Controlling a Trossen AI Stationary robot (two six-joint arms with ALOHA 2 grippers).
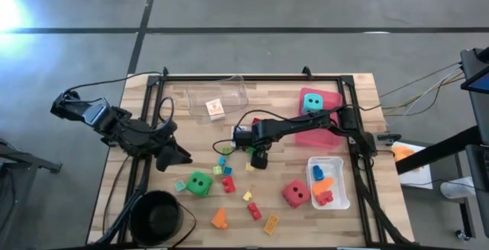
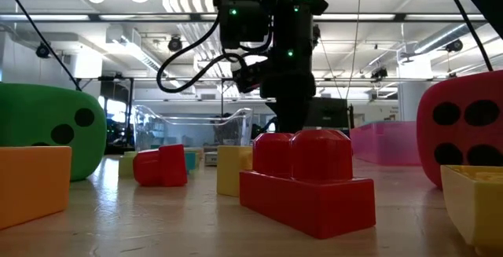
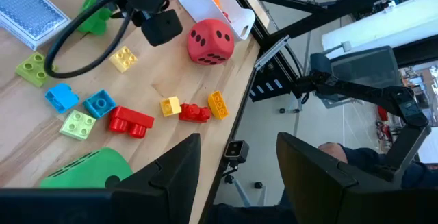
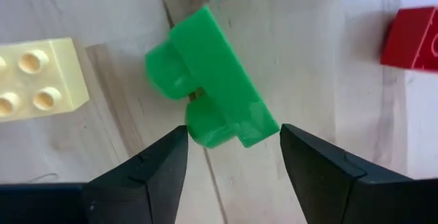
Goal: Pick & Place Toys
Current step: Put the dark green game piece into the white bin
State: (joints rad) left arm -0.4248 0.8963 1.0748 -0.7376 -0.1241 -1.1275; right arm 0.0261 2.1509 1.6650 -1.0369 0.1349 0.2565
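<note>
Green brick [image 4: 211, 105] between right tool [image 4: 233, 157] fingers

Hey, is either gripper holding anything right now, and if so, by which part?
Nothing is clearly held. The right gripper straddles one end of a green brick, fingers visibly apart from it. The left gripper is open and empty.

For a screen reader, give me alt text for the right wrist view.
The right gripper points down at a green brick on the wooden table, its dark fingers either side of the brick's near end. A pale yellow brick lies beside it.
</note>
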